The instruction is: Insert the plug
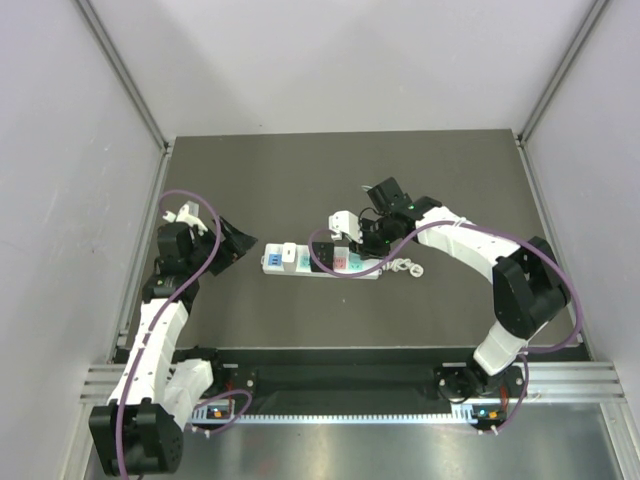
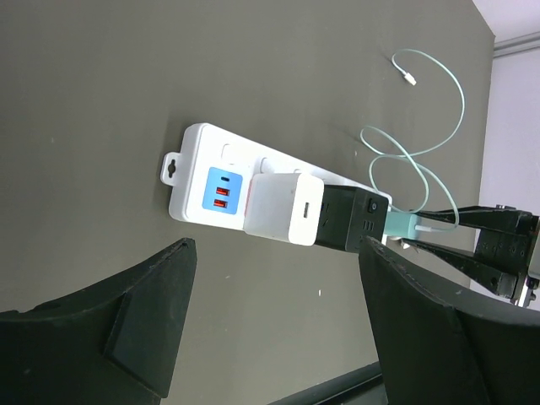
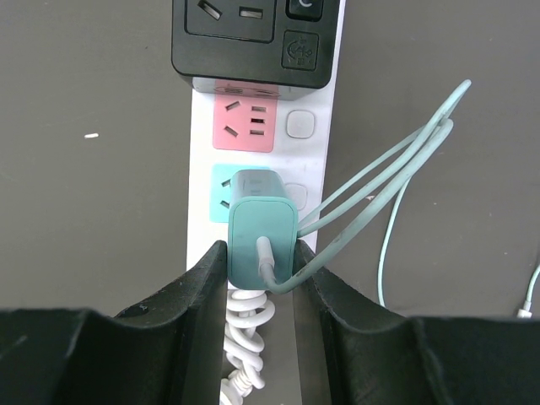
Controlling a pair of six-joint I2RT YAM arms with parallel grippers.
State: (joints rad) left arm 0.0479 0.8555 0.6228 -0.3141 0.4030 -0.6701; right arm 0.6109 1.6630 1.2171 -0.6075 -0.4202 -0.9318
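The right claw (image 3: 260, 256), clamped on the plug (image 3: 262, 221), held it directly over the teal socket (image 3: 220, 187) of the power strip (image 3: 201, 143).

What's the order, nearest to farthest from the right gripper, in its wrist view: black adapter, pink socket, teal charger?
1. The teal charger, held in the right gripper.
2. The pink socket, just beyond on the power strip.
3. The black adapter, farthest, at the top edge.
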